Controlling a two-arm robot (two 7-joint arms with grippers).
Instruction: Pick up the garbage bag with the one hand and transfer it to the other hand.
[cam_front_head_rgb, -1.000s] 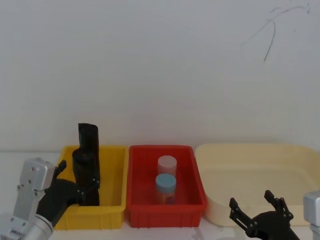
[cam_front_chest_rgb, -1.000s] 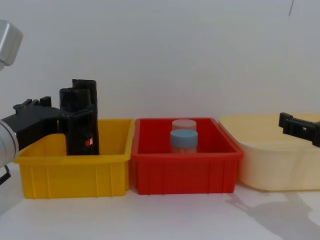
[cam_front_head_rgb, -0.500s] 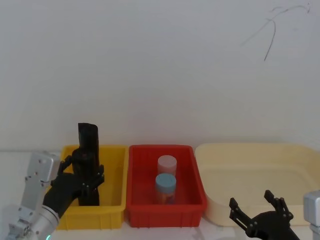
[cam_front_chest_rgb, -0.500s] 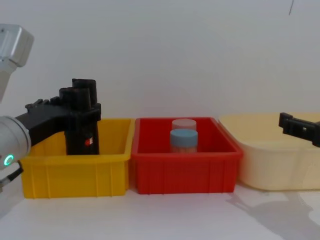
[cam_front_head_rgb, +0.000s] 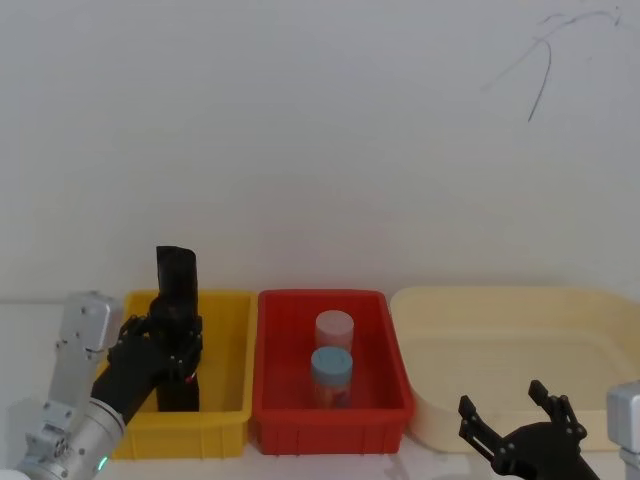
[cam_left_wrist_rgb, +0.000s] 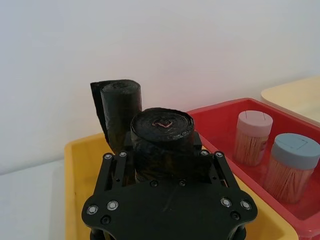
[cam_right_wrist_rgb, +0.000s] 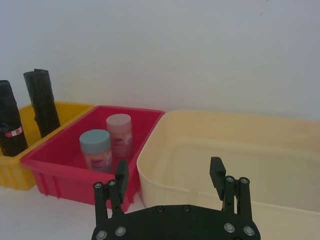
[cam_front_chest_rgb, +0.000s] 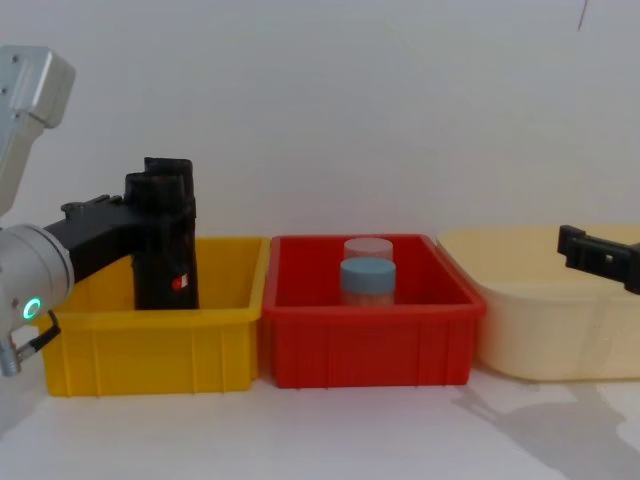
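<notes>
**A:** What's just changed?

**B:** The left gripper (cam_front_head_rgb: 168, 338) has climbed to the upper part of the garbage bag (cam_front_chest_rgb: 165, 280). The label sits as low as before, so I'd judge the lift hasn't begun.

**A:** Is it gripped?

**B:** It looks clenched on the roll, though the gripper body hides the contact. The bag stands upright mid yellow bin (cam_front_chest_rgb: 150, 350), with the slimmer roll (cam_left_wrist_rgb: 120, 100) just behind, toward the back wall.

**A:** Texture?

**B:** Tight-wound, crinkly matte plastic, a firm cylinder. The bin walls are smooth and hard. The right gripper (cam_front_head_rgb: 512, 420) waits spread open at the cream tub's (cam_front_chest_rgb: 540, 340) front edge.
</notes>
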